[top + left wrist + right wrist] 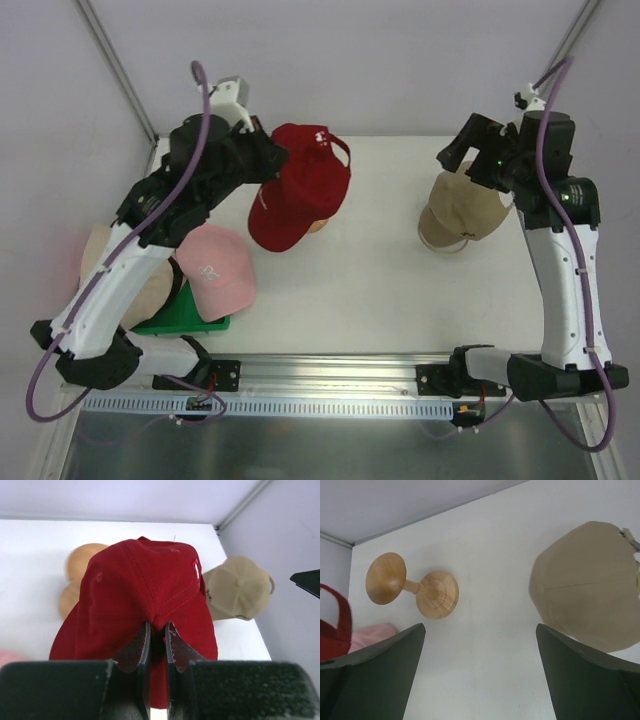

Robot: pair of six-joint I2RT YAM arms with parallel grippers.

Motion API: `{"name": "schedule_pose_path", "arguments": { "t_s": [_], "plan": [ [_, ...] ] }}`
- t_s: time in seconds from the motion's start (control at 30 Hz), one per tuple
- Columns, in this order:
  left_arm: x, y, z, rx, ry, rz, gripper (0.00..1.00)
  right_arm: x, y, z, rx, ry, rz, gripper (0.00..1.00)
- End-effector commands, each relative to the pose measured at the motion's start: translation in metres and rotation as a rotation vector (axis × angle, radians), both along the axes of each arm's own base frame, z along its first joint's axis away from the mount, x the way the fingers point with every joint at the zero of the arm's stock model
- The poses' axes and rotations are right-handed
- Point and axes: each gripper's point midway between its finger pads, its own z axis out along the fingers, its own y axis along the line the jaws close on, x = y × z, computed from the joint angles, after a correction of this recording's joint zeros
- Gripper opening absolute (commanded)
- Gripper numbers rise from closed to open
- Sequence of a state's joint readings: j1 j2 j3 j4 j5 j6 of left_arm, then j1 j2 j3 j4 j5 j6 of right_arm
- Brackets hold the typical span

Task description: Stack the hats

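Your left jaws pinch only a thin crown fold of the red fabric baseball cap (140,590) just ahead of them, so it may slip, while your right jaws stand spread beside the beige fabric cap (585,590).

A white counter (390,290) carries a pale wooden stand (412,586) in its far half, a little left of the middle: a domed head and a ringed round foot joined by a short stem. At the near left corner lies a flat green tray (185,315), mostly covered, with only its near part showing. A silver metal rail (330,370) runs along the near edge, and thin metal frame poles (115,65) rise from the far corners
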State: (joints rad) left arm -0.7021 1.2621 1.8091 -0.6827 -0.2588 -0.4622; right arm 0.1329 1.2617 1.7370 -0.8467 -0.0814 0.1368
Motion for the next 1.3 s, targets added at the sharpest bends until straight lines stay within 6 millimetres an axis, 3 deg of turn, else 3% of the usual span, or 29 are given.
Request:
{"name": "schedule_pose_path", "arguments": {
  "t_s": [0.0, 0.1, 0.13, 0.17, 0.2, 0.23, 0.3, 0.33, 0.37, 0.4, 0.43, 0.47, 0.53, 0.57, 0.7, 0.9, 1.03, 1.27],
  "plan": [
    [0.014, -0.05, 0.051, -0.143, -0.153, -0.068, 0.0, -0.023, -0.017, 0.026, 0.037, -0.051, -0.019, 0.99],
    [0.026, -0.099, 0.059, -0.194, -0.187, -0.15, 0.0, -0.023, -0.044, 0.029, 0.08, -0.052, -0.099, 1.0],
    [0.036, -0.124, 0.043, -0.174, -0.158, -0.191, 0.0, -0.022, -0.06, 0.029, 0.095, -0.051, -0.15, 1.0],
    [0.037, -0.134, 0.058, -0.203, -0.186, -0.213, 0.0, -0.022, -0.065, 0.031, 0.111, -0.054, -0.165, 1.0],
    [0.039, -0.148, 0.06, -0.217, -0.191, -0.24, 0.0, -0.023, -0.069, 0.032, 0.132, -0.056, -0.173, 0.99],
    [0.049, -0.174, 0.042, -0.199, -0.162, -0.287, 0.0, -0.023, -0.082, 0.033, 0.162, -0.056, -0.231, 1.0],
    [0.052, -0.195, 0.054, -0.237, -0.196, -0.335, 0.0, -0.022, -0.088, 0.036, 0.189, -0.065, -0.257, 0.99],
    [0.062, -0.219, 0.039, -0.231, -0.188, -0.362, 0.0, -0.021, -0.093, 0.037, 0.211, -0.065, -0.284, 0.99],
    [0.06, -0.229, 0.052, -0.261, -0.218, -0.404, 0.0, -0.02, -0.095, 0.039, 0.223, -0.066, -0.294, 0.99],
    [0.064, -0.24, 0.049, -0.264, -0.217, -0.422, 0.0, -0.019, -0.095, 0.042, 0.236, -0.073, -0.289, 1.0],
    [0.076, -0.262, 0.024, -0.248, -0.19, -0.445, 0.0, -0.019, -0.097, 0.044, 0.239, -0.075, -0.295, 0.99],
    [0.072, -0.271, 0.037, -0.282, -0.212, -0.495, 0.0, -0.018, -0.099, 0.045, 0.245, -0.075, -0.301, 0.99],
    [0.081, -0.298, 0.015, -0.288, -0.205, -0.55, 0.0, -0.018, -0.102, 0.046, 0.243, -0.079, -0.313, 1.0],
    [0.074, -0.307, 0.015, -0.303, -0.215, -0.612, 0.0, -0.018, -0.103, 0.046, 0.243, -0.077, -0.318, 0.99],
    [0.067, -0.334, -0.004, -0.336, -0.235, -0.734, 0.0, -0.016, -0.109, 0.035, 0.226, -0.047, -0.333, 1.0],
    [0.071, -0.363, -0.057, -0.337, -0.166, -0.827, 0.0, -0.009, -0.116, 0.004, 0.216, 0.019, -0.356, 1.0],
    [0.081, -0.37, -0.084, -0.329, -0.112, -0.798, 0.0, -0.003, -0.123, -0.014, 0.205, 0.055, -0.382, 1.0],
    [0.101, -0.371, -0.114, -0.324, -0.065, -0.691, 0.0, 0.007, -0.14, -0.042, 0.168, 0.138, -0.44, 1.0]
  ]
}}
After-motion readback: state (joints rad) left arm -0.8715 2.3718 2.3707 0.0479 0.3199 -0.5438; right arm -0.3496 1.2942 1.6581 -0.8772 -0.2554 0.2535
